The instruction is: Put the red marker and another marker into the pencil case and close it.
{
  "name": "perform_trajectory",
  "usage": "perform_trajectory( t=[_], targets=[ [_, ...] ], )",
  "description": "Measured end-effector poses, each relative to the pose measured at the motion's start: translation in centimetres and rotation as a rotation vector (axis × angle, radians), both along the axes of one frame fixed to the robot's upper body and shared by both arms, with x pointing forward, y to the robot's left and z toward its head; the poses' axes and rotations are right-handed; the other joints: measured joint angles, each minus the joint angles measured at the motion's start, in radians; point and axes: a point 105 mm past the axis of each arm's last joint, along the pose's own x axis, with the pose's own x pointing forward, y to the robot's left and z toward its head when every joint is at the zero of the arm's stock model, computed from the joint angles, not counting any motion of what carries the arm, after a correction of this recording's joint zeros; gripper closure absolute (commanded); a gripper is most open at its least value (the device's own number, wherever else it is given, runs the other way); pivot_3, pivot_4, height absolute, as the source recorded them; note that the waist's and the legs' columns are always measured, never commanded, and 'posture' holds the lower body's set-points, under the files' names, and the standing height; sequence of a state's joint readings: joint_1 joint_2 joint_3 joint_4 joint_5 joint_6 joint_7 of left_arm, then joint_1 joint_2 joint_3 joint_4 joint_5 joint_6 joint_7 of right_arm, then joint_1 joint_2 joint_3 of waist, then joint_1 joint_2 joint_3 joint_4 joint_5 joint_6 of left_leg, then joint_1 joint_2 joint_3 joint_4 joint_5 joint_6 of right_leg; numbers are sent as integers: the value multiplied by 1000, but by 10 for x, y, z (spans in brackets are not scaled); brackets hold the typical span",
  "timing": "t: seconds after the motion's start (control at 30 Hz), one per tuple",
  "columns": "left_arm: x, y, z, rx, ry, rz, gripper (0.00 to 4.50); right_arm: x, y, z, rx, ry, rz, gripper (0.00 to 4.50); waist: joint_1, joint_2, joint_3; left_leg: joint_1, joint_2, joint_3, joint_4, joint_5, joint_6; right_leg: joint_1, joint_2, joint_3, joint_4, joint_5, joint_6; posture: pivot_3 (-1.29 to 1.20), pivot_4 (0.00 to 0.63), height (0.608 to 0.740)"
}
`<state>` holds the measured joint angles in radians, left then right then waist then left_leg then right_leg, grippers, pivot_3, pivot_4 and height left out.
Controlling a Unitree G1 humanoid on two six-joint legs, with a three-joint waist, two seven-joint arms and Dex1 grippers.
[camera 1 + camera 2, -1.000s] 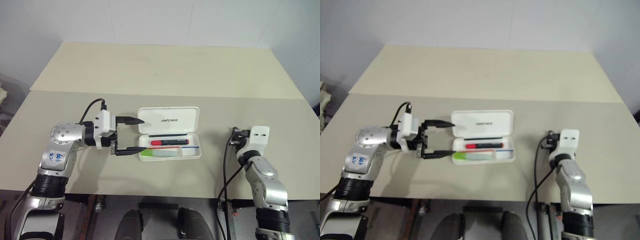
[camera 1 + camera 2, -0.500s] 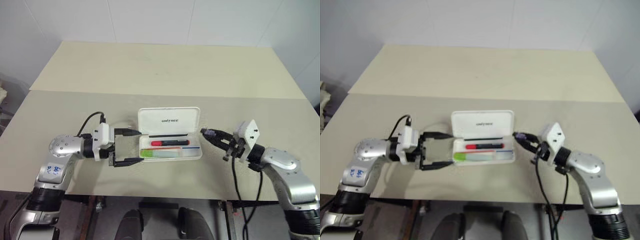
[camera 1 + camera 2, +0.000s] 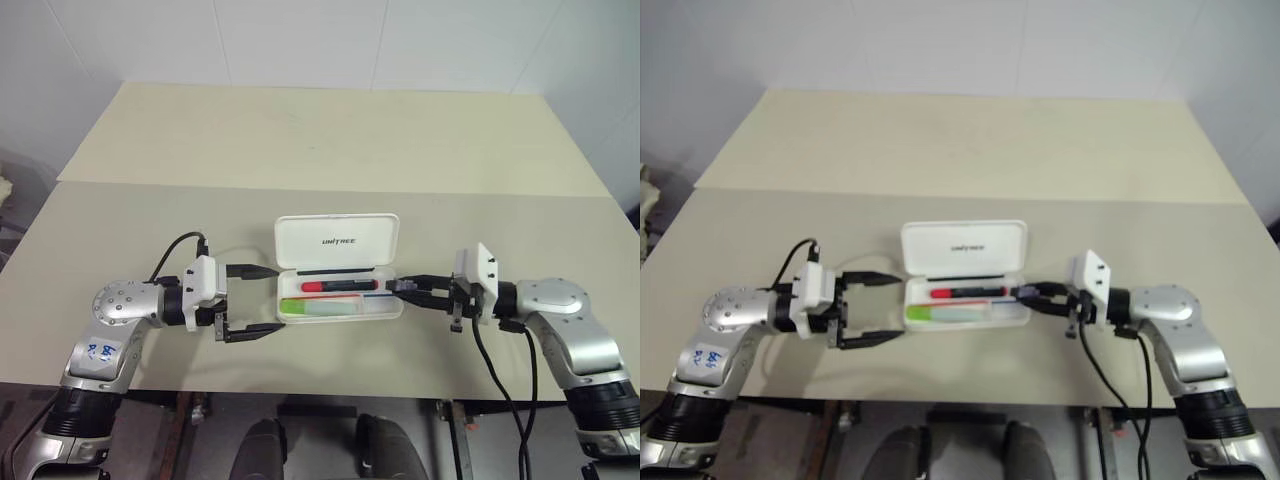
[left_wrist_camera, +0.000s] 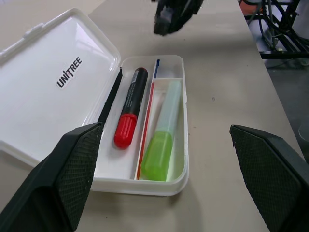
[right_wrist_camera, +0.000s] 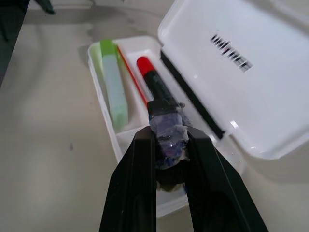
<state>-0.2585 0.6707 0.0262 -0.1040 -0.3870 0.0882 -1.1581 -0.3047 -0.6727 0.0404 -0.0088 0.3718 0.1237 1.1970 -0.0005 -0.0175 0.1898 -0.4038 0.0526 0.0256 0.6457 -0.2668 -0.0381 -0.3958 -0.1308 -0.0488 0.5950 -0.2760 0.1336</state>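
The case (image 3: 338, 268) lies open on the table (image 3: 320, 150), with the red marker (image 3: 340, 285) and green marker (image 3: 322, 307) side by side in its tray. Left of the case, the left gripper (image 3: 252, 301) stands spread wide, holding nothing. At the case's right end, the right gripper (image 3: 401, 287) is pressed together, empty.

The white rounded-rectangular plastic pencil case (image 4: 58, 72) looks smooth and glossy. The black-barrelled red-capped marker (image 4: 131, 107) is shiny plastic; the chunky light green marker (image 4: 161, 145) has a translucent cap. The beige table (image 3: 330, 140) is matt. The left tool's fingers (image 4: 72, 169) have textured black pads.
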Motion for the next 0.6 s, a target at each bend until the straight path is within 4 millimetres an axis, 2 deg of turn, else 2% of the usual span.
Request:
perform_trajectory(
  t=[0.1, 0.43, 0.6],
  targets=[
    [1, -1, 2, 0, -7, -2, 0, 0, 4, -12, -14, 21, 31, 4050, 1, 0, 0, 0, 0, 0, 1, 0, 0, 0, 0, 0, 0, 0, 0, 0, 150, 740],
    [3, -3, 9, 4, -30, -17, 0, 8, 11, -24, -38, 16, 76, 4050, 0, 0, 0, 0, 0, 1, 1, 0, -1, 0, 0, 0, 1, 1, 1, 0, 150, 740],
    [4, -2, 9, 6, -31, -17, 0, 15, 11, -21, -43, -16, 79, 2275, -1, 0, 0, 0, 0, 1, 1, 0, -1, 0, 0, 0, 1, 1, 1, 0, 150, 740]
  ],
)
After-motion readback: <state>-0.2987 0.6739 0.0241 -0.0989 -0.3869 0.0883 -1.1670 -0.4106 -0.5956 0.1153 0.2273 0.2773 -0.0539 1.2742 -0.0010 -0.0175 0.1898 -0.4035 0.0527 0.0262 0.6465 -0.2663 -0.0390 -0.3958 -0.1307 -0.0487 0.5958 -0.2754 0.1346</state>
